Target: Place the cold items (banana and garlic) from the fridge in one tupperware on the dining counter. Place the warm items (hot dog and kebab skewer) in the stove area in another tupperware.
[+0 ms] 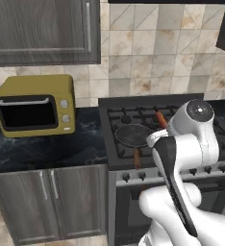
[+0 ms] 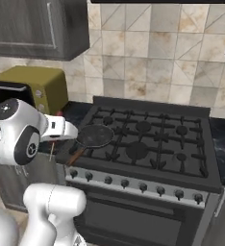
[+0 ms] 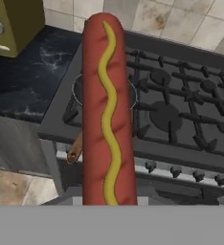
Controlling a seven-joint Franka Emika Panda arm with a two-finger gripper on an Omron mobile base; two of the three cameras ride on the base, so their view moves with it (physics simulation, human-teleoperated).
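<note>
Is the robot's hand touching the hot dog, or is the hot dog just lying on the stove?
Touching. In the hand view the hot dog rises straight from the gripper at the bottom edge, held up in the air above the stove.

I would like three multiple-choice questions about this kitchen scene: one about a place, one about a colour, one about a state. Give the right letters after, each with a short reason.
1. Where does the pan stand?
A. on the stove's front left burner
B. on the worktop beside the microwave
C. inside the oven

2. What colour is the microwave?
A. black
B. white
C. olive yellow

3. In what state is the gripper?
A. wide open, holding nothing
B. shut on the hot dog
C. shut on the pan's handle

Answers:
1. A: both base views show the pan on the grate at the front left, its handle pointing toward the knobs.
2. C: its case is olive yellow around a dark door.
3. B: in the hand view the hot dog, with a yellow mustard line, rises straight up from the fingers.
</note>
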